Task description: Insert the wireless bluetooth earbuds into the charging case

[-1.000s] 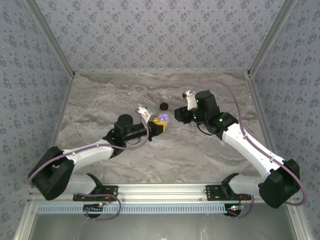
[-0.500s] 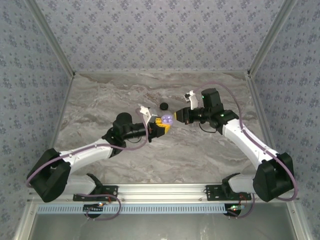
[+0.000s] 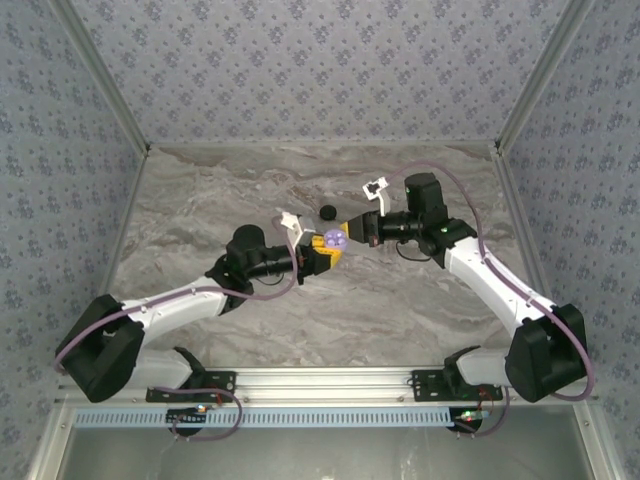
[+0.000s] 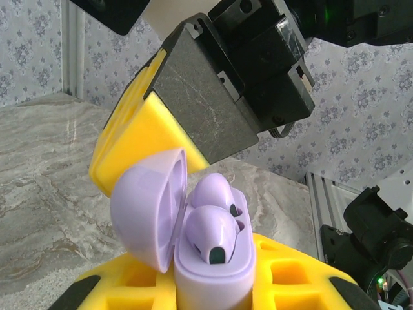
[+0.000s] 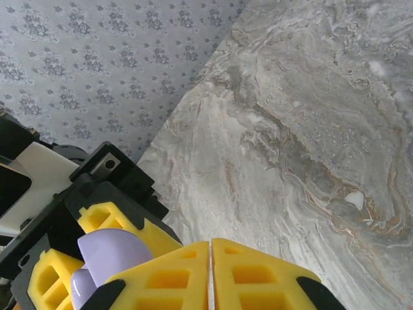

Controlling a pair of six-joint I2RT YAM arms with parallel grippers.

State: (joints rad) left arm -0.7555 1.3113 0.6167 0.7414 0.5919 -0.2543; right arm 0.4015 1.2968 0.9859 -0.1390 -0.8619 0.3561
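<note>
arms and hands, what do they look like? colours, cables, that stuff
The left arm and right arm have white links between bulky black joints, and a lilac cable loops along each. The left hand and right hand have black bodies with yellow fingers, wedge-shaped with square recesses moulded in.

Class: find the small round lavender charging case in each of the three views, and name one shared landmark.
Top external: lavender charging case at picture centre.
Left wrist: case bottom centre, lid open.
Right wrist: case lower left.
Shared landmark: grey marbled tabletop.
</note>
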